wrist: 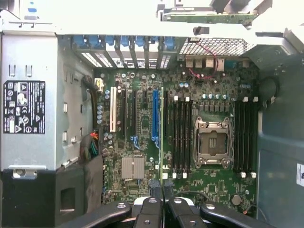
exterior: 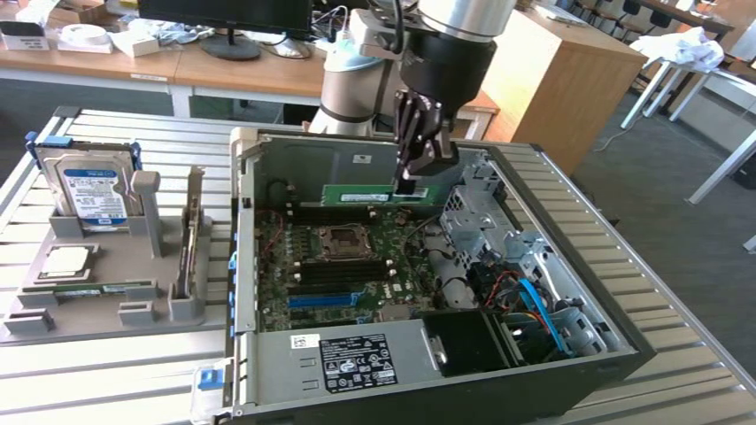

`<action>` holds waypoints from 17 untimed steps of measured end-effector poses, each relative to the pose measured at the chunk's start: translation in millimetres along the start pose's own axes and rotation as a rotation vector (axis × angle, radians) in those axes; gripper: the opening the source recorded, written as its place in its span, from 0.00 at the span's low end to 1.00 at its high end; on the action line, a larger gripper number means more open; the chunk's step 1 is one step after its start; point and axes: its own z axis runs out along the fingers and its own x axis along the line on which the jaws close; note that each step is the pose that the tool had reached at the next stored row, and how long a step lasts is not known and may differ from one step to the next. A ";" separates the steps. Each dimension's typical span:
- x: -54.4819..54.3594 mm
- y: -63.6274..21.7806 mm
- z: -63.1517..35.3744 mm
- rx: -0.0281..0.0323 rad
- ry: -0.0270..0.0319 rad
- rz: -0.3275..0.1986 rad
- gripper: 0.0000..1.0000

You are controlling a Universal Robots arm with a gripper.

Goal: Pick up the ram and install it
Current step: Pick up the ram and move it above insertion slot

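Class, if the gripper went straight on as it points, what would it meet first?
Likely the black memory slots beside the processor socket, the ram it grips touching first; depth unclear.

I can read nothing here for certain. The black label [exterior: 360, 361] on the power supply [exterior: 278, 367], six o'clock in the case [exterior: 608, 301], carries white print (too fine). The hard drive [exterior: 88, 158] at ten o'clock has a blue-and-white label [exterior: 95, 195], which is illegible. So is the pale patch on the ram [exterior: 366, 193] gripped in my hand [exterior: 408, 188].
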 end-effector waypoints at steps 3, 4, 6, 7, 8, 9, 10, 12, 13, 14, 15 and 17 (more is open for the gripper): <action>0.0 0.5 0.0 0.0001 0.0001 0.000 0.12; 0.0 0.5 0.1 0.0001 0.0001 0.000 0.12; 0.0 0.5 0.1 0.0001 0.0001 0.000 0.12; -0.5 0.5 0.3 0.0003 -0.0002 -0.001 0.12; -1.8 0.6 0.6 0.0003 -0.0002 -0.003 0.12; -3.2 0.6 1.0 0.0002 0.0000 -0.004 0.12; -5.0 0.7 1.5 0.0002 -0.0001 -0.005 0.12; -8.7 1.0 2.6 0.0002 -0.0006 -0.006 0.12; -10.7 1.2 3.2 0.0001 -0.0006 -0.006 0.12; -12.6 1.4 3.9 0.0001 -0.0011 -0.006 0.12; -14.3 1.5 4.5 0.0000 -0.0015 -0.007 0.12; -17.6 1.6 5.9 0.0001 -0.0031 -0.008 0.12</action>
